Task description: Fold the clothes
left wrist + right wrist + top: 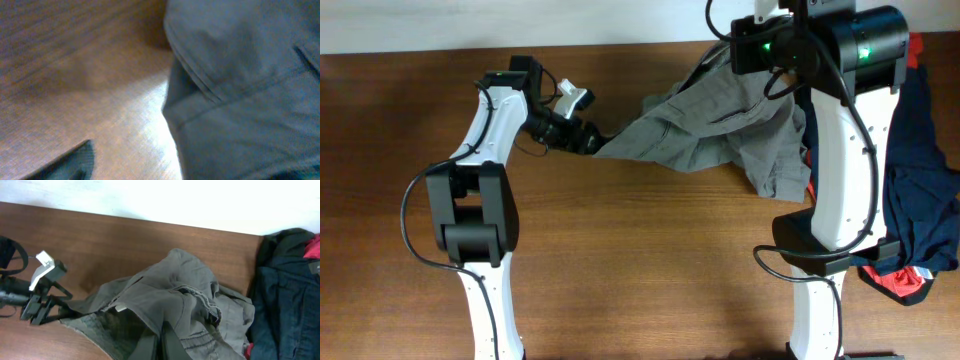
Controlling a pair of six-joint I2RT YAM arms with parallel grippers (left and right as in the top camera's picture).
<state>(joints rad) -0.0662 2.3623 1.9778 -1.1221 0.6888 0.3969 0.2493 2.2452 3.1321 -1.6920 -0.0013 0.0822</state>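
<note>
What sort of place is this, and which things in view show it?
Probably a robotics lab or test bench: a left arm and right arm are mounted at a wooden table by a plain white wall, working on grey-khaki shorts beside a navy garment.

Left arm (485,130) reaches forward, wrist bent to the right, left claw (588,138) held low with its fingers wide open. Right arm (840,150) stretches straight ahead, with the right claw (161,342) pointing down, closed
</note>
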